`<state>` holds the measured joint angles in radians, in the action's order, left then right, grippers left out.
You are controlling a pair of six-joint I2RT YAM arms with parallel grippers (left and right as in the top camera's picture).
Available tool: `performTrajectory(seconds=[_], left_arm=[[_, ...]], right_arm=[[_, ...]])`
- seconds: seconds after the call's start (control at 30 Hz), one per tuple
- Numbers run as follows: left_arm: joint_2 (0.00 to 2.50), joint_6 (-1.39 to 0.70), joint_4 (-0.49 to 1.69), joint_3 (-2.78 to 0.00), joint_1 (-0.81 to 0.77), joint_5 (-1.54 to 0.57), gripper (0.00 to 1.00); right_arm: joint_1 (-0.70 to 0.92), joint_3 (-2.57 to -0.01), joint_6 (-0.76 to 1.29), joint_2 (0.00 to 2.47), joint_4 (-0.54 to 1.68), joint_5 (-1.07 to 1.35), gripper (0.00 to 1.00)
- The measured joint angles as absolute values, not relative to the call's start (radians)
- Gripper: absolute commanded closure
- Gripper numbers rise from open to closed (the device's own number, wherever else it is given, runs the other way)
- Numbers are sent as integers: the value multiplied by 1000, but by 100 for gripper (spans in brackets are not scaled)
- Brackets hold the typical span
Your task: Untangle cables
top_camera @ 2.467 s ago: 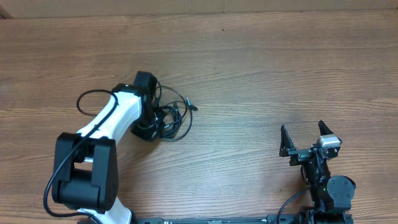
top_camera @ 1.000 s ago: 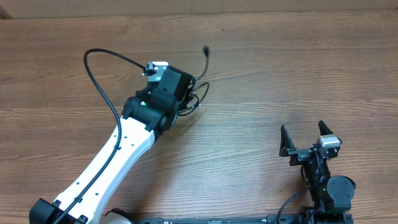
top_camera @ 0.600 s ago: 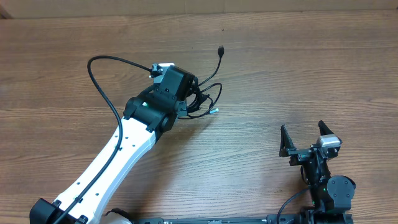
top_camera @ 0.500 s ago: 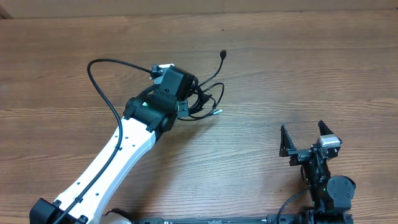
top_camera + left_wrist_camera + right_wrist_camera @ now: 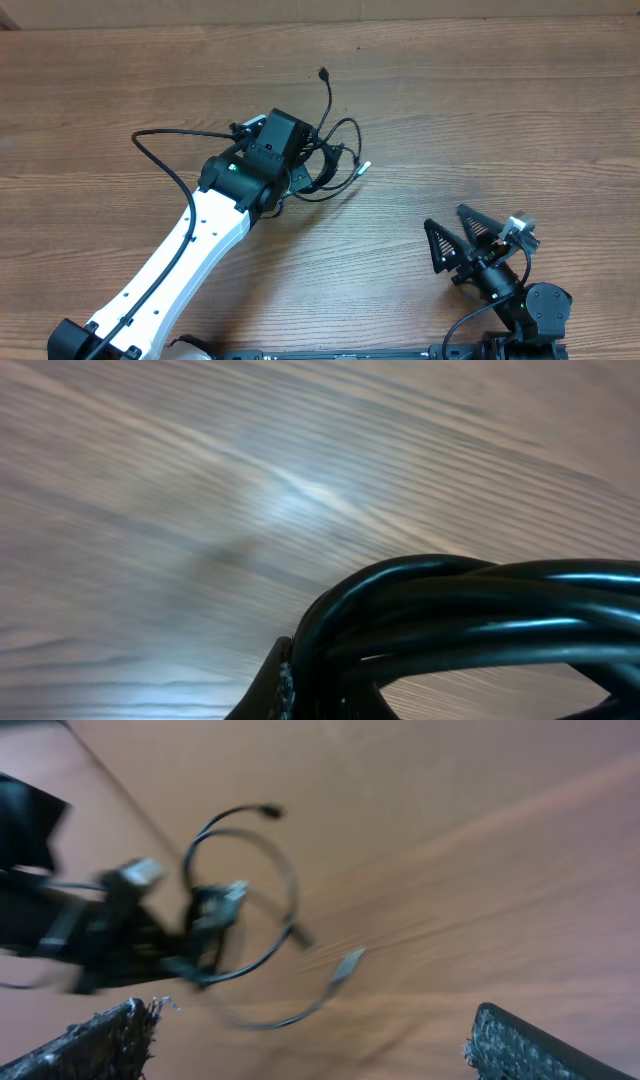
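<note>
A tangle of thin black cables (image 5: 332,160) hangs from my left gripper (image 5: 303,165) above the left-centre of the wooden table, and that gripper is shut on the bundle. One dark plug tip (image 5: 322,73) sticks up toward the far side. A silvery tip (image 5: 363,169) points right. In the left wrist view the cables (image 5: 460,610) fill the lower right, pinched at my left gripper (image 5: 330,695). My right gripper (image 5: 443,216) stands open at the near right, turned toward the tangle, with nothing between its fingers. The right wrist view is blurred; it shows the cables (image 5: 240,900) ahead of my right gripper (image 5: 315,1050).
The left arm's own thicker black cable (image 5: 160,150) loops out to the left of the wrist. The white left arm (image 5: 190,250) runs diagonally from the near left. The wooden table's far edge (image 5: 320,20) runs along the top of the overhead view.
My right arm has swung and turned its open gripper toward the left. My left gripper has shifted slightly with the bundle, and the loose plug end has swung left.
</note>
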<state>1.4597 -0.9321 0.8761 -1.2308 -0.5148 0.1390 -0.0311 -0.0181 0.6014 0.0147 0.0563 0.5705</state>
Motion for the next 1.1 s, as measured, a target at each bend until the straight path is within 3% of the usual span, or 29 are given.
performTrajectory(seconds=[0.27,0.47,1.1], left_arm=[[1460,-834,748,-1231,-534,-47,96],[1460,-808,724,-1231,-606,-64,96],[1460,-804,654,-1231,-808,-88,96]], right_arm=[[-31,-18,915,20,57,709,0],[-31,-18,1022,44,58,729,0],[-31,-18,1077,246,54,653,0]])
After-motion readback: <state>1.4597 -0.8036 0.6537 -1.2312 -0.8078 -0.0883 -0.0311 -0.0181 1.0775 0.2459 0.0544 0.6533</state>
